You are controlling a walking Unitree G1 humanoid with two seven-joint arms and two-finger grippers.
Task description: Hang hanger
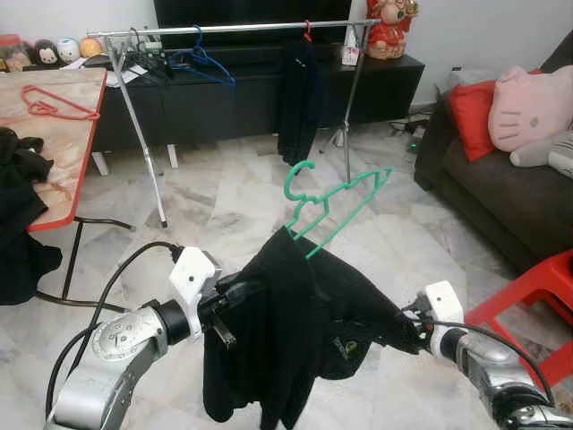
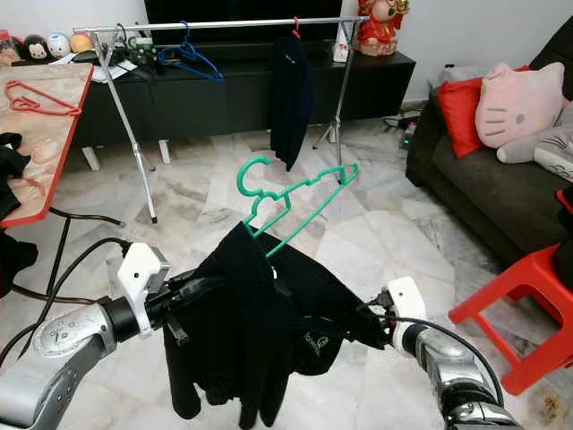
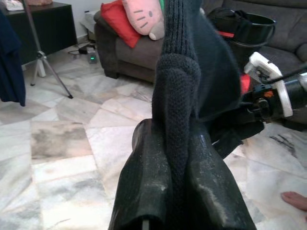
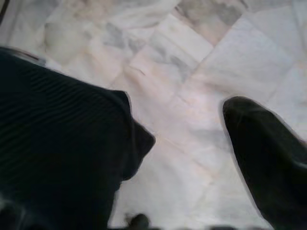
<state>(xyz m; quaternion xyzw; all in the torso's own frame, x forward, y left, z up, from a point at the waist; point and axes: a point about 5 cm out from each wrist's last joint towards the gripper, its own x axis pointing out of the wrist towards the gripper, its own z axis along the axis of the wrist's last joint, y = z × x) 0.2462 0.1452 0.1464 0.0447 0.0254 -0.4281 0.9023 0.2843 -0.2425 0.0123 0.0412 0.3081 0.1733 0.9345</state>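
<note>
1. A green hanger (image 1: 333, 208) sits near the middle of the frame, tilted, with its hook (image 1: 298, 179) pointing up and left. Its lower end is tucked into a black knitted garment (image 1: 286, 331) that bunches and droops at lower centre.
2. The left gripper (image 3: 180, 191) comes in from the lower left. In its wrist view its two black fingers (image 3: 144, 191) are pressed tight on a fold of the knit.
3. The right gripper (image 1: 407, 330) reaches in from the lower right and meets the garment's right edge. Its wrist view shows one finger (image 4: 268, 153) apart from the dark cloth with floor between; whether it grips the cloth I cannot tell.
4. A silver clothes rail (image 1: 233, 29) stands across the upper part of the frame, well beyond the hanger. A blue hanger (image 1: 204, 61), some dark hangers (image 1: 148, 63) and a dark garment on a red hanger (image 1: 298, 94) hang on it.
5. Behind the rail is a low black cabinet (image 1: 385, 85) with a red figurine (image 1: 391, 25) on top.
6. At the left edge is a red-rimmed table (image 1: 67, 134) carrying a red hanger (image 1: 54, 105) and dark clothes (image 1: 22, 179).
7. At the right is a dark sofa (image 1: 501, 197) with a red cushion (image 1: 470, 112) and a pink cat-face pillow (image 1: 528, 107); a red stool (image 1: 537, 305) stands below it.
8. Bare marble floor (image 1: 224, 206) lies between the hanger and the rail.
</note>
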